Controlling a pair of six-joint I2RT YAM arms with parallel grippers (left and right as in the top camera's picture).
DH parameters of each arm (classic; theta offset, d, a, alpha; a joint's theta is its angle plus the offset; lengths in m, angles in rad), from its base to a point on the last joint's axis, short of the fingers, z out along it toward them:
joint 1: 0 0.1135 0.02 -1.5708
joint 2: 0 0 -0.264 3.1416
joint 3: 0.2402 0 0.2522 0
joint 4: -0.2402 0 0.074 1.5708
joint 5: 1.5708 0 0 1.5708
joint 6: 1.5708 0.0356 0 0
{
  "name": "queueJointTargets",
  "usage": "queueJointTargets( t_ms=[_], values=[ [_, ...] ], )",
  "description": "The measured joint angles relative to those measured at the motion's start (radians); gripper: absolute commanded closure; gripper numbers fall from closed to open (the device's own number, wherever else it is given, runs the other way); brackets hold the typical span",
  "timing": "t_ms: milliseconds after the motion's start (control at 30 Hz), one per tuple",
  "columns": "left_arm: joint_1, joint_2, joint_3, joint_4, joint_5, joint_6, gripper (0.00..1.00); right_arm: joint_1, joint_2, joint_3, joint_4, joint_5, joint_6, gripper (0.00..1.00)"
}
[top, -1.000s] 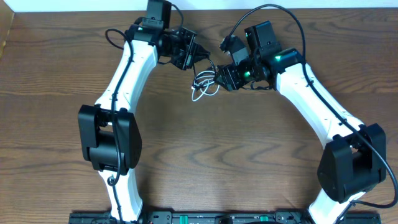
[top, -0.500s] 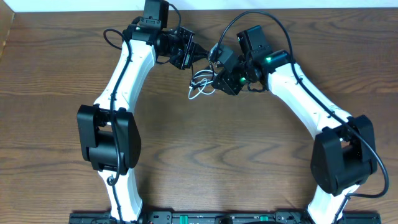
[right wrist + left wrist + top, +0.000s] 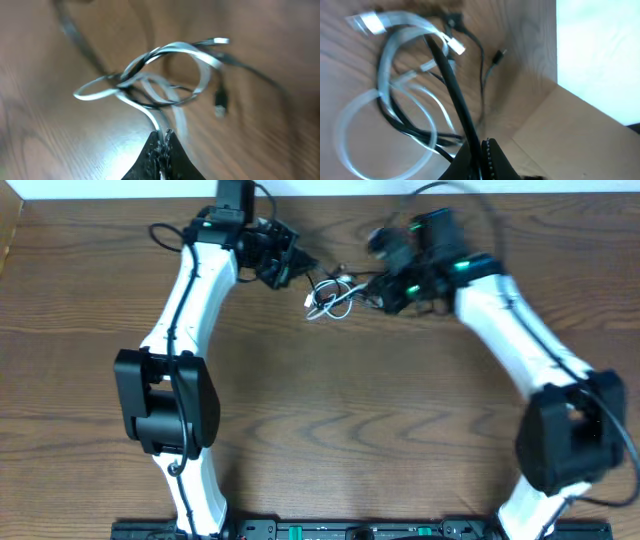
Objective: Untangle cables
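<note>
The cables hang in one tangle (image 3: 330, 298) above the wooden table, near its far edge, between my two grippers. My left gripper (image 3: 300, 268) is just left of the tangle. In the left wrist view it (image 3: 481, 150) is shut on the black cable (image 3: 451, 80), which runs taut up into the knot through loops of the white cable (image 3: 385, 75). My right gripper (image 3: 372, 280) is just right of the tangle. In the right wrist view it (image 3: 163, 137) is shut on the white cable (image 3: 150, 116), whose loops cross a black strand (image 3: 248, 69).
The table's far edge (image 3: 320, 192) runs close behind the tangle, with a white wall beyond it. A loose plug end (image 3: 501, 52) hangs toward that edge. Thick black arm wires (image 3: 455, 190) arch over the right wrist.
My right gripper has shut on the white cable. Both grippers have drawn apart, the left one leftward and the right one rightward. The tangle between them has spread and shifted toward the far edge.
</note>
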Motion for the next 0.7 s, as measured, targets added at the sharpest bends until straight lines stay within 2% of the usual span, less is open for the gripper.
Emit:
queueJointTargets(
  t_ms=[167, 300, 333, 367, 400, 433, 533, 700],
  values=[
    [0.06, 0.0, 0.0, -0.043, -0.019, 0.203, 0.93, -0.2, -0.143, 0.0, -0.023, -0.006, 0.125, 0.99],
    [0.063, 0.0, 0.0, -0.06, -0.022, 0.274, 0.93, -0.259, -0.155, 0.0, -0.038, -0.029, 0.2, 0.99],
    [0.062, 0.0, 0.0, -0.061, -0.022, 0.28, 0.93, -0.269, -0.155, 0.0, -0.038, -0.043, 0.206, 0.92],
    [0.062, 0.0, 0.0, -0.062, -0.02, 0.285, 0.93, -0.274, -0.155, 0.0, -0.038, -0.054, 0.207, 0.78],
    [0.061, 0.0, 0.0, -0.061, -0.014, 0.287, 0.93, -0.274, -0.155, 0.0, -0.037, -0.074, 0.21, 0.71],
    [0.061, 0.0, 0.0, -0.061, -0.008, 0.279, 0.93, -0.267, -0.155, 0.0, -0.04, -0.087, 0.209, 0.64],
    [0.061, 0.0, 0.0, -0.062, 0.013, 0.222, 0.93, -0.224, -0.155, 0.0, -0.039, -0.103, 0.216, 0.53],
    [0.061, 0.0, 0.0, -0.061, 0.067, -0.032, 0.93, -0.088, -0.146, 0.0, -0.033, -0.111, 0.298, 0.5]
  ],
)
